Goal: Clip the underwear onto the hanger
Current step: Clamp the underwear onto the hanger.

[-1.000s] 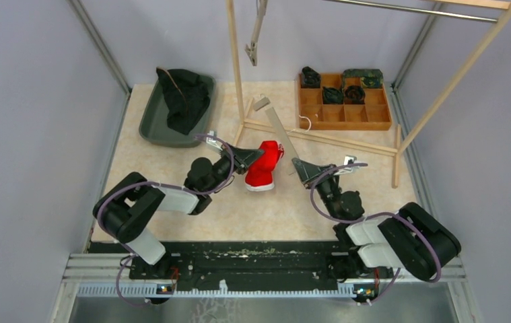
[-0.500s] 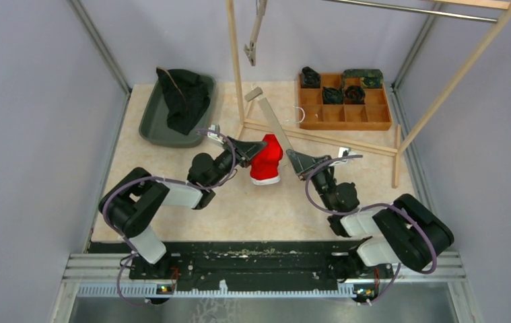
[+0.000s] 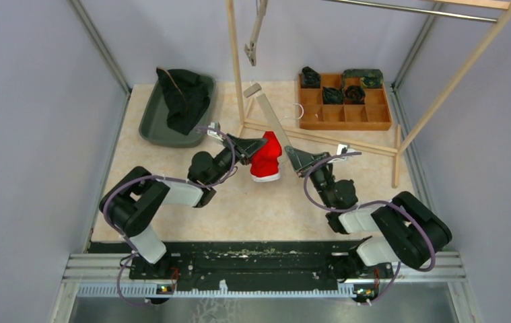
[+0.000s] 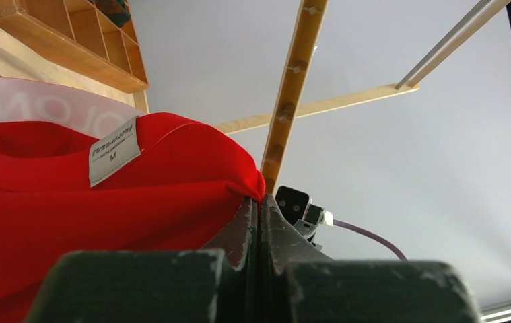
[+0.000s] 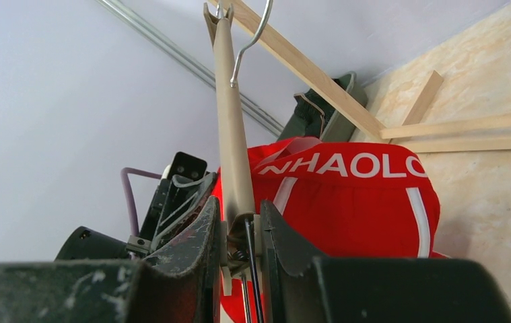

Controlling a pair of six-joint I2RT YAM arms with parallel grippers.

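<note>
Currently the red underwear with a white lettered waistband (image 3: 266,159) sits mid-table between my two grippers. I cannot tell whether its lower edge touches the beige marbled tabletop (image 3: 252,208).

My left gripper (image 3: 255,145) has its fingers pressed together, pinching a fold of the red fabric at their tips. The left wrist view shows a white size tag (image 4: 114,149) sewn inside, marked M.

My right gripper (image 3: 297,160) has its fingers closed narrowly on the lower end of the tan flat-bar hanger with a wire hook (image 3: 271,120). The bar slants up and away from me, just beside the underwear's right side.

Behind stands the pale wooden rack frame (image 3: 235,60). Far right is a wooden compartment box (image 3: 344,114) with dark rolled garments. Far left is a dark green tray (image 3: 151,124) holding black cloth (image 3: 184,101).
</note>
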